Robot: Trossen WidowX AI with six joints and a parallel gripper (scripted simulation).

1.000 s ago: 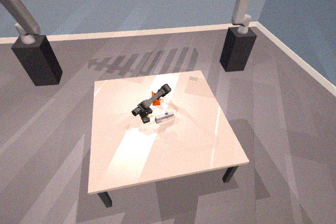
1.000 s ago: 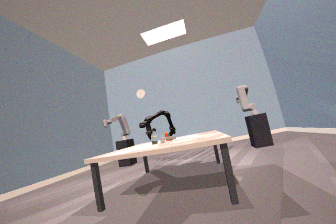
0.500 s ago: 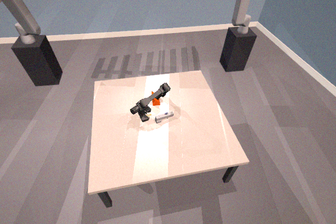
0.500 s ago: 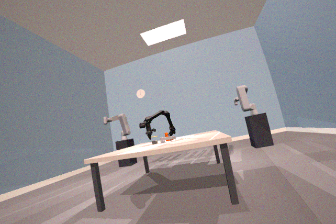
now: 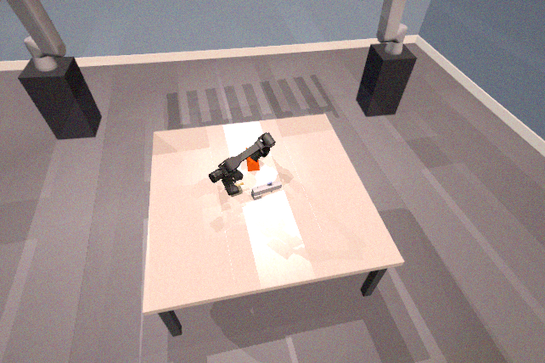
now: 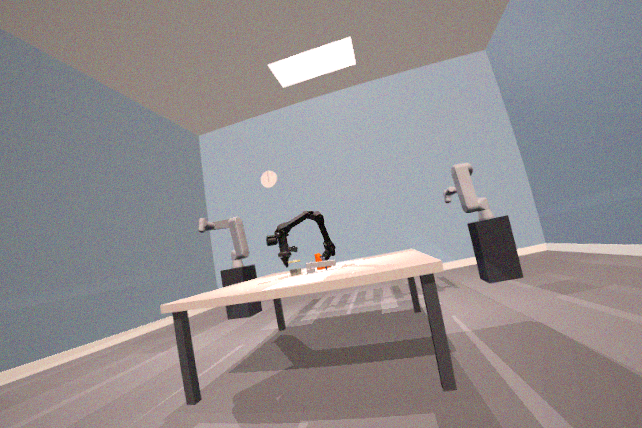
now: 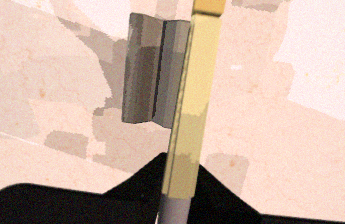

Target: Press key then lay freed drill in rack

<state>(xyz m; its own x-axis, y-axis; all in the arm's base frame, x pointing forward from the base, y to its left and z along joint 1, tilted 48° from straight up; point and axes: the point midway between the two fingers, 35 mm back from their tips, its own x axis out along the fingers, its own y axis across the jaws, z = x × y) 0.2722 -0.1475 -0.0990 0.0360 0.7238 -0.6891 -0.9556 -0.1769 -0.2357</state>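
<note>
My gripper (image 5: pixel 235 191) (image 6: pixel 287 264) (image 7: pixel 175 160) points down and is shut on the drill. The drill (image 5: pixel 239 184) (image 6: pixel 294 260) (image 7: pixel 194 100) has a yellow body and a grey end at the fingers. It is held above the table, clear of the grey bar. A grey grooved block, apparently the rack (image 6: pixel 295 272) (image 7: pixel 144 70), stands below and left of the drill in the wrist view; the drill overlaps its right edge there and runs nearly along its groove. The long grey bar (image 5: pixel 264 189) (image 6: pixel 327 263) bears a small blue part (image 5: pixel 269 183). Which part is the key cannot be told.
An orange block (image 5: pixel 252 164) (image 6: pixel 317 257) stands near the arm's base, behind the grey bar. The pale table (image 5: pixel 188 256) (image 6: pixel 241 295) carries bright light patches and shadows. Two grey arms on dark pedestals (image 5: pixel 63 100) (image 5: pixel 384 80) stand off the table.
</note>
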